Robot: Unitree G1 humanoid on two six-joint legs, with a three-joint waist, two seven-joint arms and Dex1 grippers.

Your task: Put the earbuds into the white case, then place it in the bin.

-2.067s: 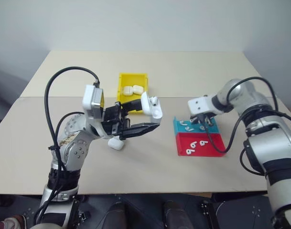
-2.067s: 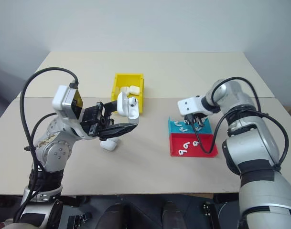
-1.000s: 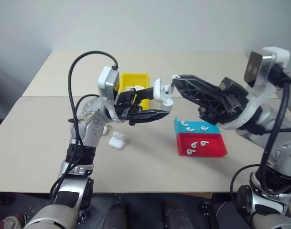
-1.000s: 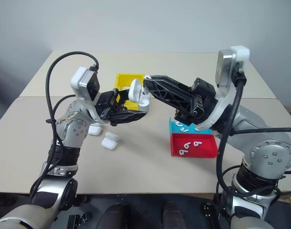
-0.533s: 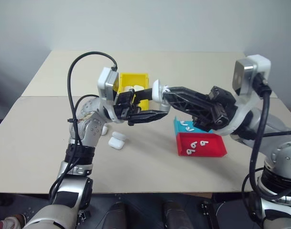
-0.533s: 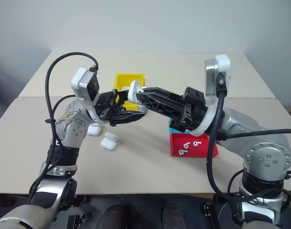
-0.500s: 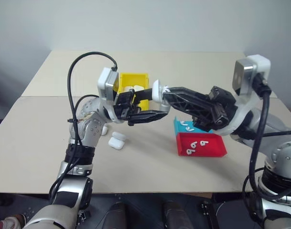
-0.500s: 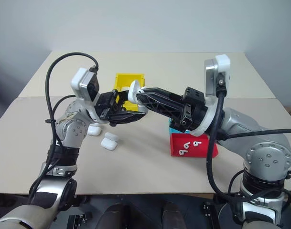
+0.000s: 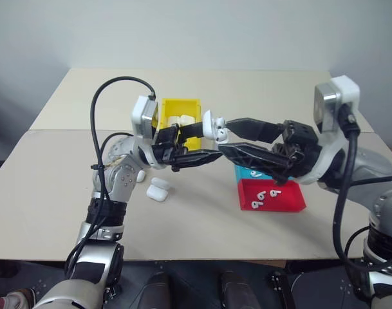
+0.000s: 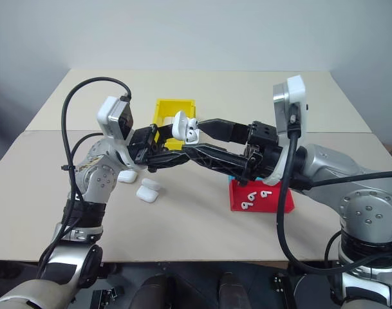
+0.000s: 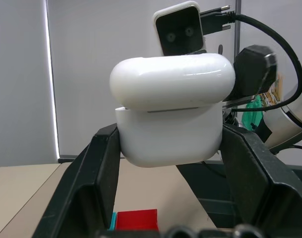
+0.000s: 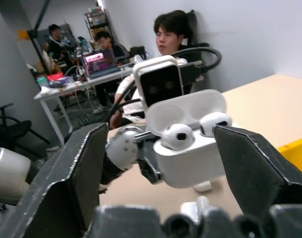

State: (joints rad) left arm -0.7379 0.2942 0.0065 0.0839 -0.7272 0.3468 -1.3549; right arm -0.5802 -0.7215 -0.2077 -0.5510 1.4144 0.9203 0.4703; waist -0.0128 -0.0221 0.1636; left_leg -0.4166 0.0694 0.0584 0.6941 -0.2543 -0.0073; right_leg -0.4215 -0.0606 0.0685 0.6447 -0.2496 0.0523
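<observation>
**White case: both earbuds in, lid next**

The small glossy white pebble-shaped case [image 10: 185,127] sits clamped between the two black fingers of my left hand [image 9: 194,145], held up in the air above the beige worktop [image 9: 196,219], just in front of the bright yellow open-top plastic bin [image 9: 177,106]. Its hinged lid stands flipped open, and in my right wrist view two tiny glossy white stemmed earbuds [image 12: 178,137] show seated in their wells.

My right hand [image 9: 229,135] is spread wide and holds nothing; its two long black fingers straddle the case, one above and one below.

As I judge it, the step now is closing the lid. To do it well I keep the left grip steady and level so the buds stay seated, and bring one right fingertip onto the back of the lid, pressing it down gently toward the hinge side's front edge. I must not knock the case sideways out of the grip. Only with the lid shut do I carry it across to the yellow bin, where other white cases [image 9: 177,120] already lie.
</observation>
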